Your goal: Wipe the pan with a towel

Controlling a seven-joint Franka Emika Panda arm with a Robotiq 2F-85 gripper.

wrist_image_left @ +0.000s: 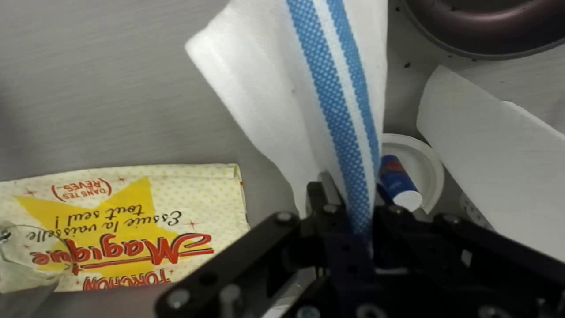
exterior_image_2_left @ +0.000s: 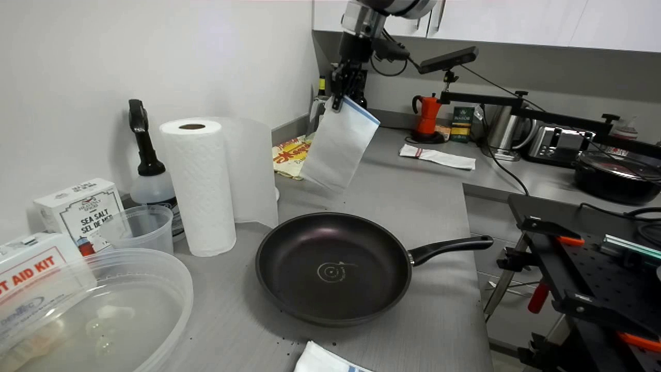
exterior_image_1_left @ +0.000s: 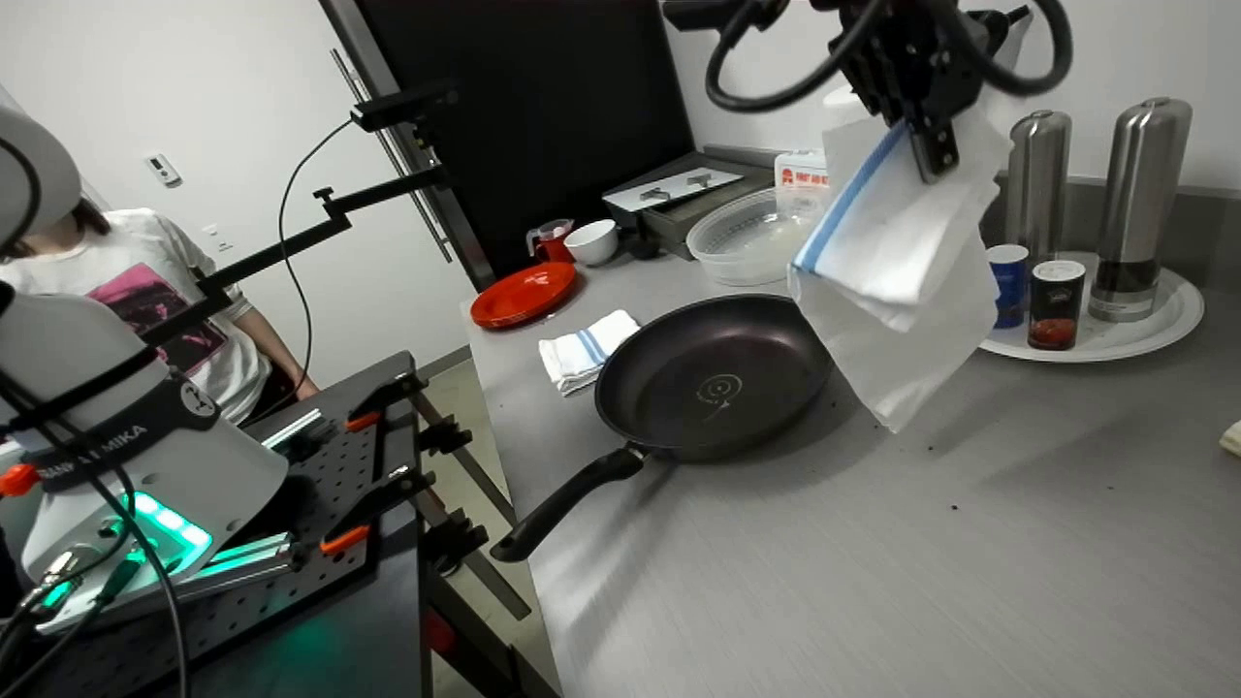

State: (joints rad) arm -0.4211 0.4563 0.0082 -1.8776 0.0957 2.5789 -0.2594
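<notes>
The black pan (exterior_image_1_left: 717, 373) lies flat on the grey counter, and it also shows in an exterior view (exterior_image_2_left: 333, 274). Its edge shows at the top right of the wrist view (wrist_image_left: 490, 48). My gripper (exterior_image_1_left: 936, 160) is shut on the white towel (exterior_image_1_left: 873, 228) with blue stripes. The towel hangs down from the fingertips in the air, beside the pan and above its level, as an exterior view also shows (exterior_image_2_left: 341, 147). In the wrist view the towel (wrist_image_left: 273, 88) runs up from between the fingers (wrist_image_left: 355, 203). Its part inside the jaws is hidden.
A second folded white cloth (exterior_image_1_left: 589, 351) with blue stripes lies by the pan. A paper roll (exterior_image_2_left: 199, 191) with a loose sheet and a clear tub (exterior_image_2_left: 175, 310) stand near it. A plate (exterior_image_1_left: 1178, 301) holds steel mills. A yellow printed cloth (wrist_image_left: 128, 229) lies below the gripper's side.
</notes>
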